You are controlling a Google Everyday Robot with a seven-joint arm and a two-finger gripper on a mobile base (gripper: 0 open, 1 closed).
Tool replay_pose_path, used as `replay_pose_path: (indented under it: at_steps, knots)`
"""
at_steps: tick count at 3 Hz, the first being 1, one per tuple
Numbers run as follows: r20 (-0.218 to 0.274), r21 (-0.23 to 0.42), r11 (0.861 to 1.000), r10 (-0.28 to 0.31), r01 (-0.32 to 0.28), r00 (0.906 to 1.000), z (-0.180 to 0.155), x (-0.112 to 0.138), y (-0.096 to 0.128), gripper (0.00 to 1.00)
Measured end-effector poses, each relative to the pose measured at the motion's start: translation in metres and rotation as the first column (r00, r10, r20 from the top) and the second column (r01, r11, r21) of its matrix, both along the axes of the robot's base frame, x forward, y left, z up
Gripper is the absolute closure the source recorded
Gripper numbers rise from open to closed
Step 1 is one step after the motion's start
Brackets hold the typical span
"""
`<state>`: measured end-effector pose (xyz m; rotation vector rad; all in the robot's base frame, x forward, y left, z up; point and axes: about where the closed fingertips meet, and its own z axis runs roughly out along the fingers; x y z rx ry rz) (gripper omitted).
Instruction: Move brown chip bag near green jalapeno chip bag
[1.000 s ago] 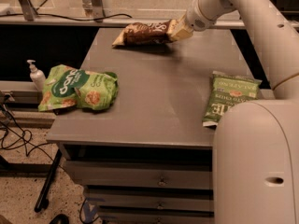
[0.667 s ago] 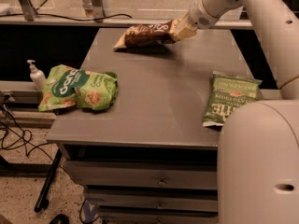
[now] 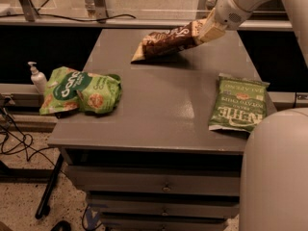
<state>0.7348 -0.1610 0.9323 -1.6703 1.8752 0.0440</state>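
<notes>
At the claw (image 3: 210, 31), clenched on just the cream end of the brown chip bag (image 3: 166, 42), the hold looks thin. The bag slants away from it, far corner low over the bench (image 3: 163, 114). Swinging toward the green jalapeno chip bag (image 3: 239, 105), well apart below the claw, could make it slip or drag.

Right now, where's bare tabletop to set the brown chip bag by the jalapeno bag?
Bare table runs down the middle, between the puffy light-green bag and the green jalapeno chip bag, and behind the latter. The back edge is crowded: the gripper holds the brown chip bag there.
</notes>
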Motion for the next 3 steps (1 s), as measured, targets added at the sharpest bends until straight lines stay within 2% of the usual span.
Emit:
replay_pose_path:
  at_steps: [2, 3]
  knots:
    - [-0.041, -0.074, 0.997, -0.025, 0.022, 0.9988, 0.022, -0.055, -0.081, 1.0]
    - [-0.052, -0.091, 0.996, -0.014, 0.009, 0.9985, 0.026, -0.074, -0.109, 1.0]
